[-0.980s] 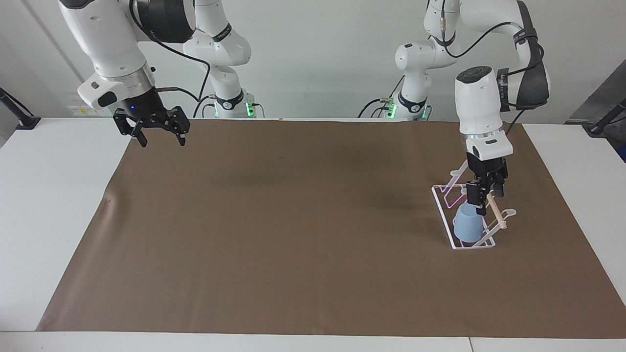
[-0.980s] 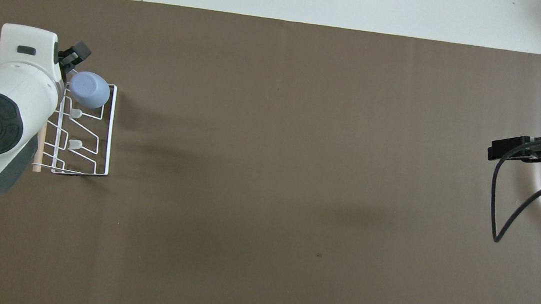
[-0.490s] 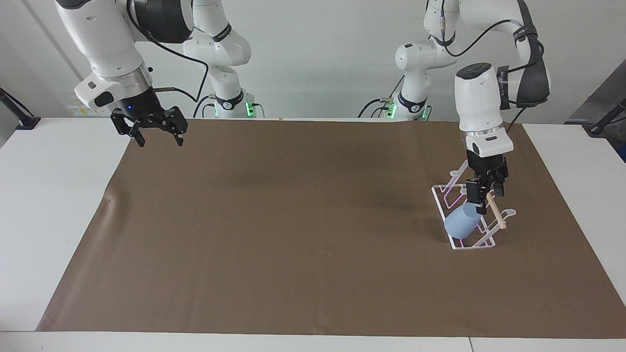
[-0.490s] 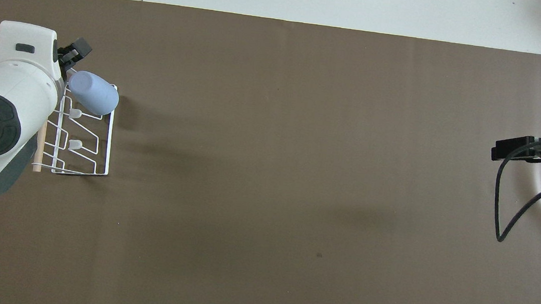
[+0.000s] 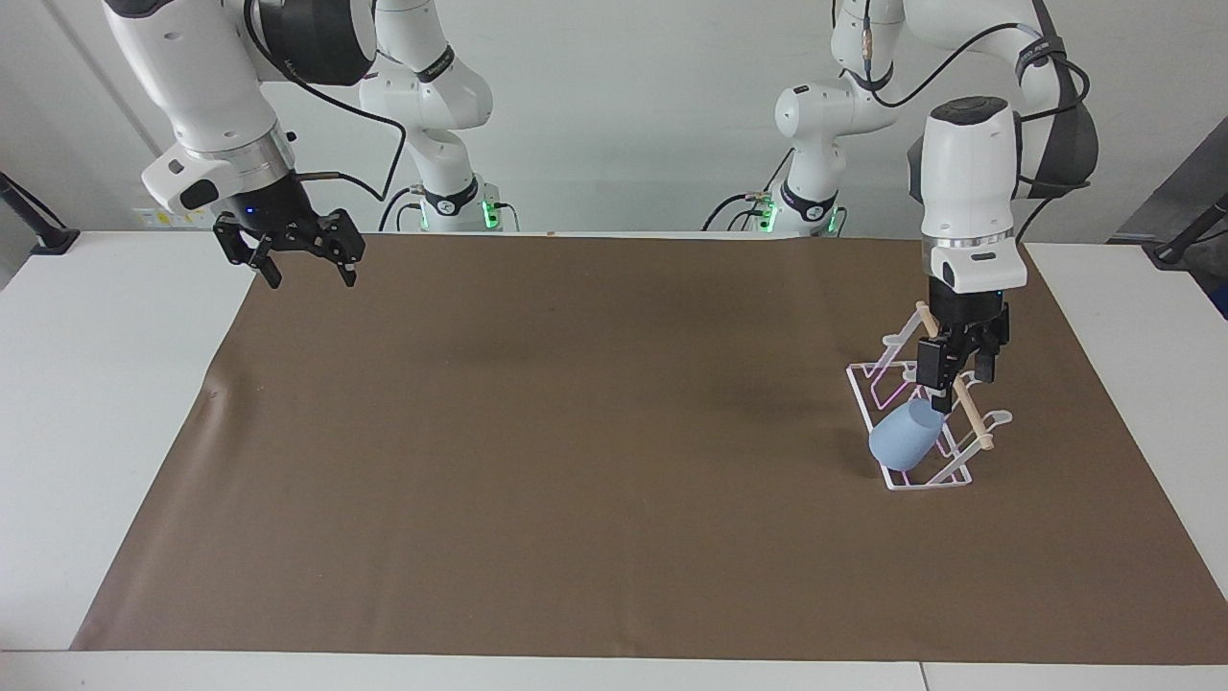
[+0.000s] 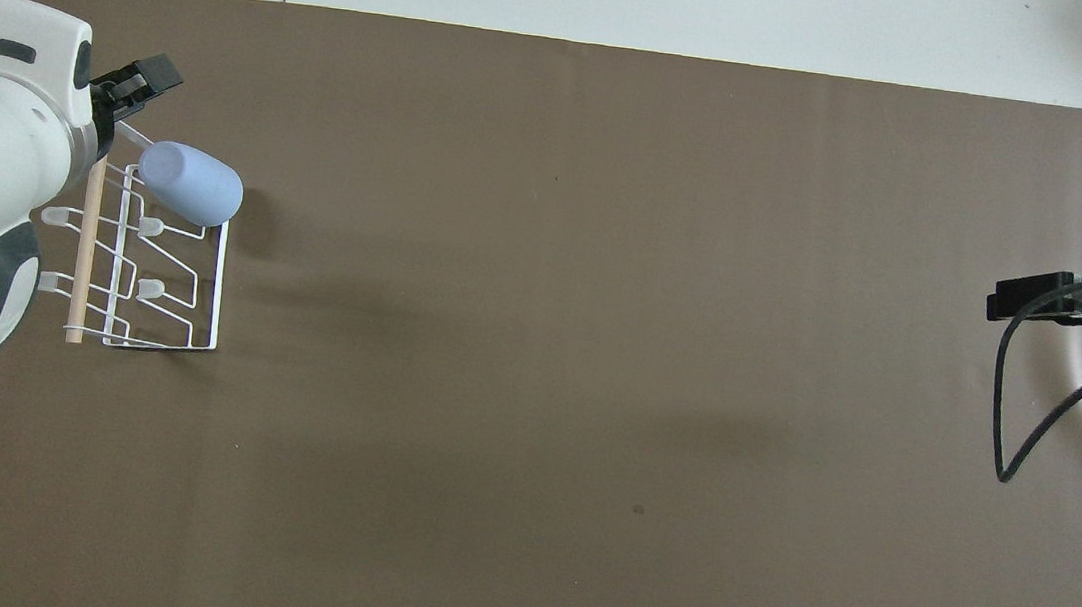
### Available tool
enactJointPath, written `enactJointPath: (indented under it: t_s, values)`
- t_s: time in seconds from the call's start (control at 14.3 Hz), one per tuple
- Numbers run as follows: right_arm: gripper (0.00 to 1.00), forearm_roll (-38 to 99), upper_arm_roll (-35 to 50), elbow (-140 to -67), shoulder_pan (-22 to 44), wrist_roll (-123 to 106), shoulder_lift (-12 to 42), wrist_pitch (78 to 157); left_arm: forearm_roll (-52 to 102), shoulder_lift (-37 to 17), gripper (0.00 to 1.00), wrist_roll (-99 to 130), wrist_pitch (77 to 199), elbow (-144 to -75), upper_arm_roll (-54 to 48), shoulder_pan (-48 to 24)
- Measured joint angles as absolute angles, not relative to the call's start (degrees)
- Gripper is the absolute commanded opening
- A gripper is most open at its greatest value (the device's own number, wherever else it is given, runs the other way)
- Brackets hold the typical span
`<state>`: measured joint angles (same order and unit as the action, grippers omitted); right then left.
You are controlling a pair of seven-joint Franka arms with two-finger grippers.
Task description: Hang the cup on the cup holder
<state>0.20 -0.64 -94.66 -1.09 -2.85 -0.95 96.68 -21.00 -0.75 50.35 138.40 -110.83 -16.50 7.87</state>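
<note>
Cup and rack sit together at my left arm's end of the brown paper sheet (image 5: pixel 576 461) that covers the white table (image 5: pixel 106 384). The cup (image 5: pixel 902 441), a small light blue plastic tumbler, tapered and without a handle, hangs tilted on one of the pegs of the cup holder (image 5: pixel 921 413), its rim pointing outward toward the middle of the table and slightly down, its base end toward the frame. It is on the peg at the end of the rack farthest from me. The cup holder is a white wire A-frame rack with a light wooden dowel (image 6: pixel 85 256) running along its top and rounded white pegs sticking out on both sides; several other pegs are bare.

My left gripper (image 5: pixel 957 376) hangs over the rack, just above the dowel and just above the cup's base end. Its fingers (image 5: pixel 929 365) point down at a slant and stand apart with a gap between them, holding nothing; from the facing view I cannot tell whether a fingertip touches the cup. From overhead, only the black tips of that gripper (image 6: pixel 133 86) show past the white wrist, over the rack's farthest end.

My right gripper (image 5: pixel 305 267) waits in the air over the edge of the brown sheet at my right arm's end of the table, well apart from the rack. Its fingers are spread wide and empty.
</note>
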Motion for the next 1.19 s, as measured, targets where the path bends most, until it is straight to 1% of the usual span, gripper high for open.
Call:
enactJointPath:
  t_s: [0.35, 0.77, 1.05, 1.19]
  values:
    - [1.00, 0.20, -0.63, -94.66, -1.08, -2.85, -0.95, 96.68, -9.30, 0.63, 1.00, 29.54, 120.26, -103.04, -16.41, 7.95]
    - [1.00, 0.20, -0.63, -94.66, -1.08, -2.85, -0.95, 96.68, -7.01, 2.50, 1.00, 10.42, 97.44, -95.71, -16.09, 7.98]
    - [1.00, 0.20, -0.63, -94.66, -1.08, -2.85, -0.95, 96.68, -6.12, 3.57, 1.00, 5.12, 89.75, -94.34, -15.31, 8.04]
    - [1.00, 0.20, -0.63, -94.66, -1.08, -2.85, -0.95, 96.68, -4.96, 4.21, 1.00, 5.01, 88.20, -93.98, -15.28, 8.04]
